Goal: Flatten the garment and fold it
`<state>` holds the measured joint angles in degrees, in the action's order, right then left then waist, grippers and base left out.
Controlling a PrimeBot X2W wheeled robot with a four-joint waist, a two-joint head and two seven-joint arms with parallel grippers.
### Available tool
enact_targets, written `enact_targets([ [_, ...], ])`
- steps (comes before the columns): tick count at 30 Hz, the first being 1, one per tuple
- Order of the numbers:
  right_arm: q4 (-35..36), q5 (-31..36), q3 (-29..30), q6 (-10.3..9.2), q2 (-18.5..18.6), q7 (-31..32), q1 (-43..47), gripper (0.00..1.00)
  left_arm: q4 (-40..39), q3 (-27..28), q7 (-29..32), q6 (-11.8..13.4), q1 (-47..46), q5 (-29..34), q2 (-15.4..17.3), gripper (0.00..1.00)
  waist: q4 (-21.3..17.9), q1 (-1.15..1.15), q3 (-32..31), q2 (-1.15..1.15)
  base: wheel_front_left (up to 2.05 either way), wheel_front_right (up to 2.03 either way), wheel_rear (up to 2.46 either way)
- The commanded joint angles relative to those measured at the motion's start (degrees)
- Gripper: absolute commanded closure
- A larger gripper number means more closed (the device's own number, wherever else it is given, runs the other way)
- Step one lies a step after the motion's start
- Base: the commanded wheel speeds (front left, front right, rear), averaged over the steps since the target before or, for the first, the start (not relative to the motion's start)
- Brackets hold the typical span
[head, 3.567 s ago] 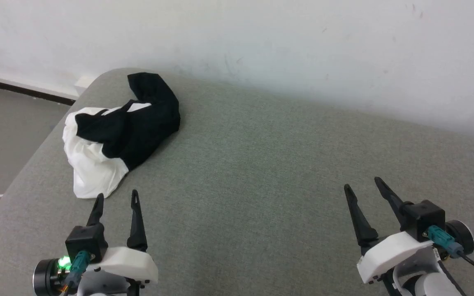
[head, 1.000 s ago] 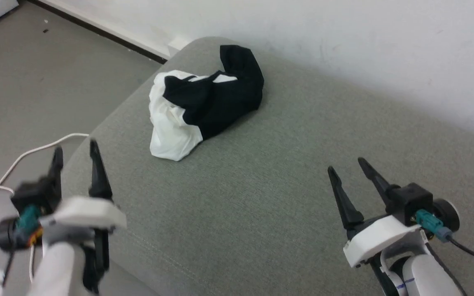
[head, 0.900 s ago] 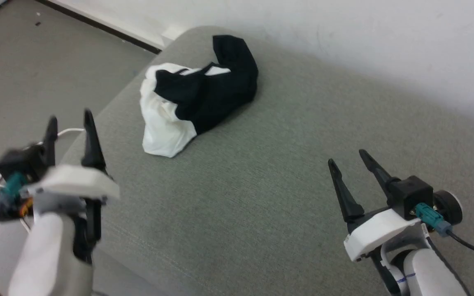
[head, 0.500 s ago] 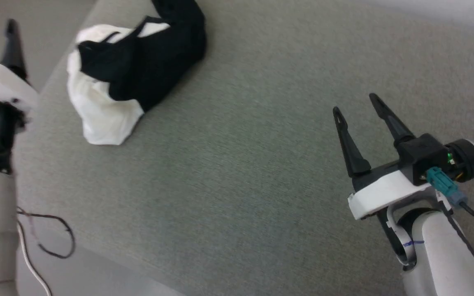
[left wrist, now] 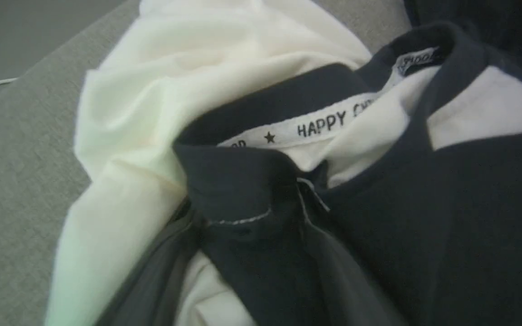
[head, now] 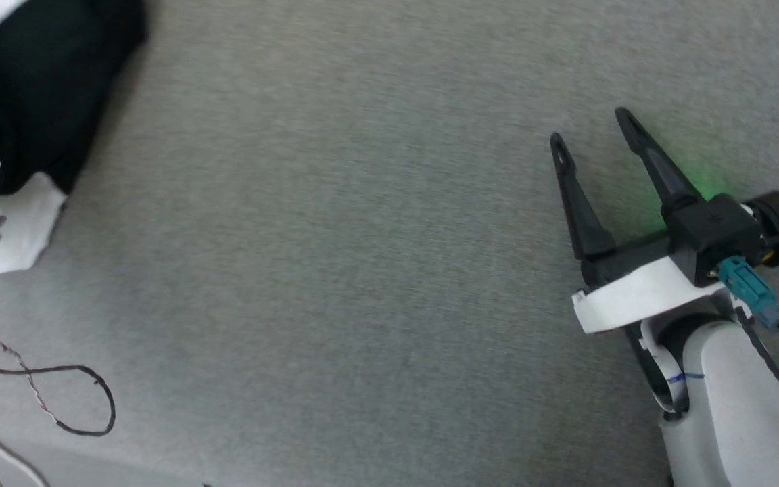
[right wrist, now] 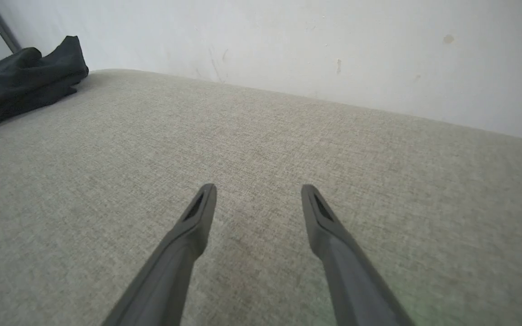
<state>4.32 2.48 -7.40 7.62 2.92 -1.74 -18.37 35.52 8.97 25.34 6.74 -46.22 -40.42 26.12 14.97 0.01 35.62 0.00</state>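
garment: long-sleeved raglan shirt of soft cloth (head: 31, 74), white body, black sleeves. it lies crumpled in a heap on the grey-green woven cushion (head: 335, 237), at 10 o'clock in the head view, cut by the frame edge. black sleeve cloth is thrown over the top and white body cloth shows at the heap's 6 o'clock. not flattened, no fold made.

left wrist view, close over the heap: black neck band (left wrist: 424, 50) gapes toward the camera at 1 o'clock, with a white collar tape (left wrist: 320, 129) printed "happy" inside it.

left gripper (left wrist: 247, 208): two dark fingers, blurred and spread, with a stitched black fold between them at centre frame. whether the tips touch cloth, cannot tell. nothing looks pinched.

right gripper (head: 589, 126): at 3 o'clock in the head view, fingers spread and empty, over bare cushion, well apart from the heap. its wrist view has black sleeve cloth (right wrist: 21, 86) at 10 o'clock, below the white wall (right wrist: 288, 45).

thin dark cable (head: 58, 406) loops at 8 o'clock in the head view, near the cushion's edge.

step, as i judge it: first reach, getting a hold to open the heap out.

next move calls for:
- the left fingers to close on the fold by the neck band, one layer if possible
- a lift and draw toward the open cushion
- the right arm to cross over for a second hold, so the cloth can be spread between the two
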Motion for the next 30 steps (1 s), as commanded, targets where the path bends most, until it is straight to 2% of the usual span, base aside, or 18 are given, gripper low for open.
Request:
enact_targets([
  [1, -0.59, 0.10, 0.13, -0.13, 0.15, -0.26, -0.49, 0.00, 1.56, 0.29, 1.86, 0.73, -0.69, -0.96, 0.04, 0.00, -5.20, -0.01, 4.78, 0.00, 0.00, 0.00, 0.00],
  [5, -1.83, -0.36, -0.08, -0.13, 0.09, -1.04, -0.42, 0.00, 4.61, 0.33, 7.68, 0.38, -0.37, -3.48, -0.49, 0.00, -5.43, -0.01, 3.09, 0.00, 0.00, 0.00, 0.00],
  [6, -2.19, -0.49, -0.03, -0.13, 0.08, -1.24, -0.35, 0.00, 4.91, 0.12, 8.82, -0.11, -0.08, -3.85, -0.50, 0.30, -5.40, -0.01, 2.42, 0.00, 0.00, 0.00, 0.00],
  [7, -2.61, -0.66, 0.01, -0.13, 0.06, -1.45, -0.26, 0.00, 4.85, -0.16, 9.29, -0.76, 0.28, -3.90, -0.31, 0.74, -5.35, -0.01, 1.61, 0.00, 0.00, 0.00, 0.00],
  [8, -3.08, -0.87, 0.05, -0.13, 0.05, -1.69, -0.15, 0.00, 4.31, -0.15, 8.57, -1.46, 0.61, -3.80, 0.05, 1.00, -5.29, -0.01, 0.65, 0.00, 0.00, 0.00, 0.00],
  [10, -3.99, -1.21, 0.02, -0.13, 0.03, -2.21, 0.09, 0.00, 2.62, 0.14, 4.51, -2.55, 1.03, -2.65, 1.27, 1.00, -5.25, -0.01, -1.47, 0.00, 0.00, 0.00, 0.00],
  [16, -7.61, -3.42, -0.30, -0.13, -0.02, -3.90, 1.88, 0.00, -0.96, 0.20, -14.69, -4.10, 0.49, 4.46, 5.22, 1.00, -5.60, -0.01, -11.01, 0.00, 0.00, 0.00, 0.00],
  [20, -9.79, -5.74, -0.01, -0.13, -0.02, -4.91, 4.18, 0.00, -3.74, -2.10, -22.56, -4.81, -1.24, 9.25, 7.09, 1.00, -6.39, -0.01, -17.98, 0.00, 0.00, 0.00, 0.00],
  [26, -12.24, -8.36, 1.28, -0.13, -0.03, -6.08, 7.86, 0.00, -9.65, -6.51, -26.22, -5.85, -4.70, 13.16, 6.75, 1.00, -8.68, -0.01, -26.37, 0.00, 0.00, 0.00, 0.00],
  [30, -12.80, -9.42, 1.99, -0.13, -0.03, -6.48, 9.53, 0.00, -15.11, -9.43, -26.12, -6.12, -6.87, 13.88, 4.23, 1.00, -11.28, -0.01, -30.02, 0.00, 0.00, 0.00, 0.00],
])
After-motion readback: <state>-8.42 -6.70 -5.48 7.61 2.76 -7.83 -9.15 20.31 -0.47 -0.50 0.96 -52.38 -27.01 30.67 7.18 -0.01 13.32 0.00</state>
